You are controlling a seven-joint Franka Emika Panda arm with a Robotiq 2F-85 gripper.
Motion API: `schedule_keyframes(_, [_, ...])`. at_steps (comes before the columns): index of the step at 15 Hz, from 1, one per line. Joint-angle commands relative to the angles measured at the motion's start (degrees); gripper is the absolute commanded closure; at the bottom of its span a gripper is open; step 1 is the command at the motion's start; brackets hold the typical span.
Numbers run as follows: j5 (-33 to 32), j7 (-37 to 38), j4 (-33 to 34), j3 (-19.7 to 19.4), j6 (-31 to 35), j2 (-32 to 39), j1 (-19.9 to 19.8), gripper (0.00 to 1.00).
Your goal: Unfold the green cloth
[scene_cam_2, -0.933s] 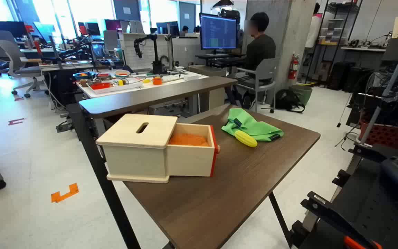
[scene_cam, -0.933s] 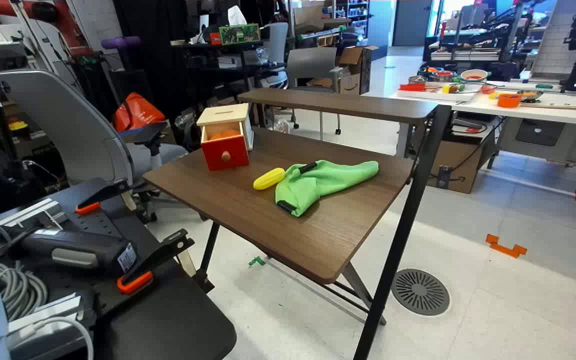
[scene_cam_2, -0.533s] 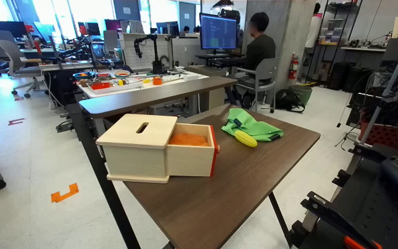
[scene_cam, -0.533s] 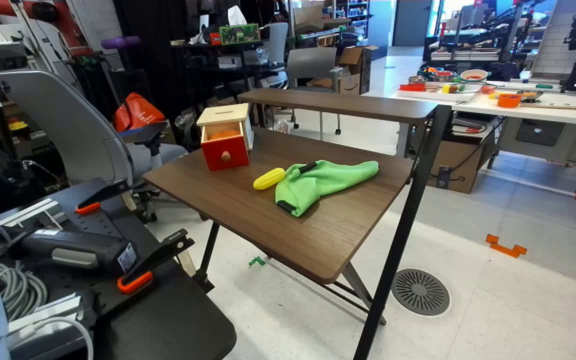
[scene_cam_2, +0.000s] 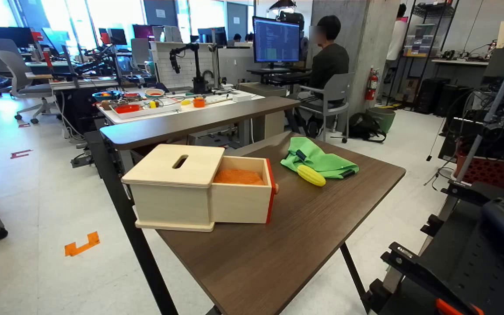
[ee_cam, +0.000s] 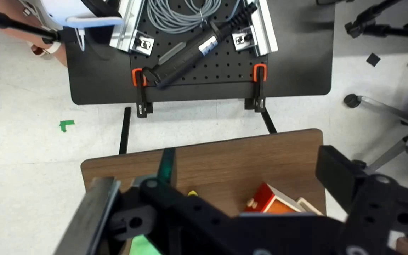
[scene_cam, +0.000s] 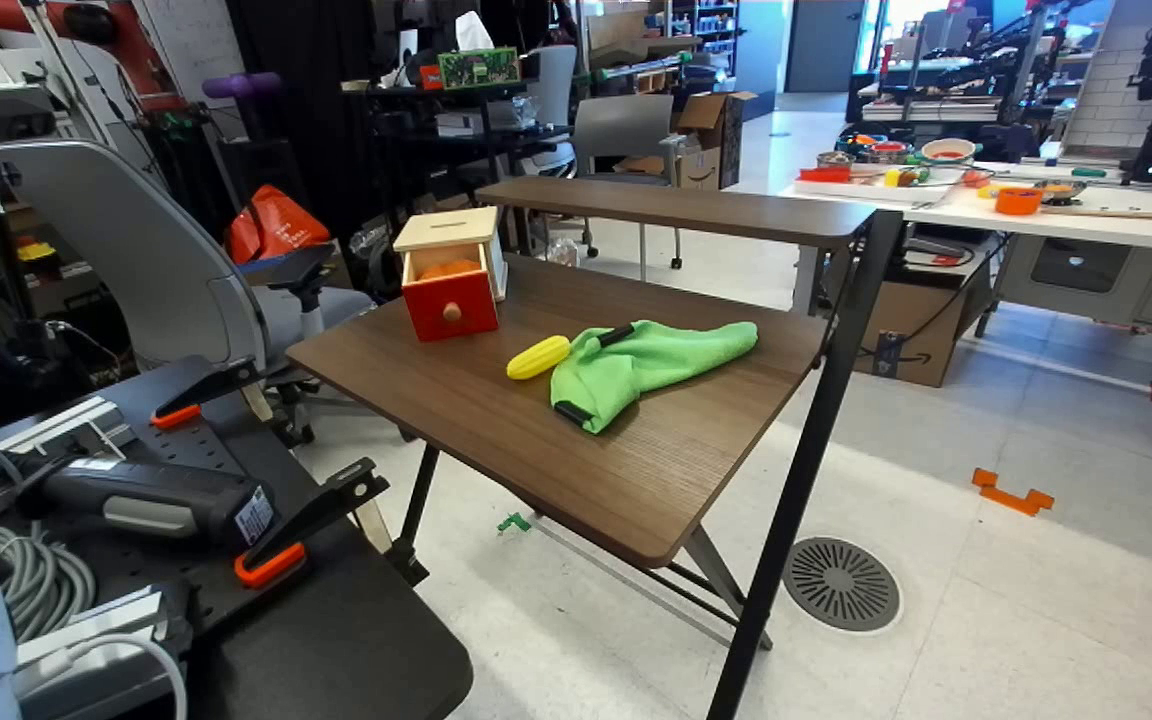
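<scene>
The green cloth (scene_cam: pixel 671 355) lies crumpled and folded over on the brown table (scene_cam: pixel 496 420), with dark strips on its edges. It also shows in an exterior view (scene_cam_2: pixel 320 158). In the wrist view only a small piece of the green cloth (ee_cam: pixel 142 246) shows at the bottom; the gripper hides the rest. My gripper (ee_cam: pixel 250 168) is open, its two fingers wide apart with nothing between them. It is high above the table and apart from the cloth. The gripper is not in either exterior view.
A yellow corn-like toy (scene_cam: pixel 538 357) touches or nearly touches the cloth. A wooden box (scene_cam_2: pixel 171 199) with a red-fronted drawer (scene_cam: pixel 451 305) pulled out holds something orange. A raised shelf (scene_cam: pixel 676 208) runs along one table side. A black cart top (ee_cam: pixel 204 90) with clamps stands beside the table.
</scene>
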Motion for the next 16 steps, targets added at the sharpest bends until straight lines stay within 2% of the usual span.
schedule_keyframes(1, [-0.42,3.8,-0.23,1.54,10.52,7.36,-1.16,0.0])
schedule_keyframes(6, [-1.1,7.3,3.7,1.32,25.55,25.24,-1.45,0.0])
schedule_keyframes(10, [-3.72,12.67,9.79,0.92,35.16,40.68,-1.45,0.0])
schedule_keyframes(13, [-6.77,17.46,17.36,-0.68,37.96,52.27,-0.52,0.0])
schedule_keyframes(16, [-7.62,20.27,25.65,-2.69,36.81,61.99,0.26,0.0])
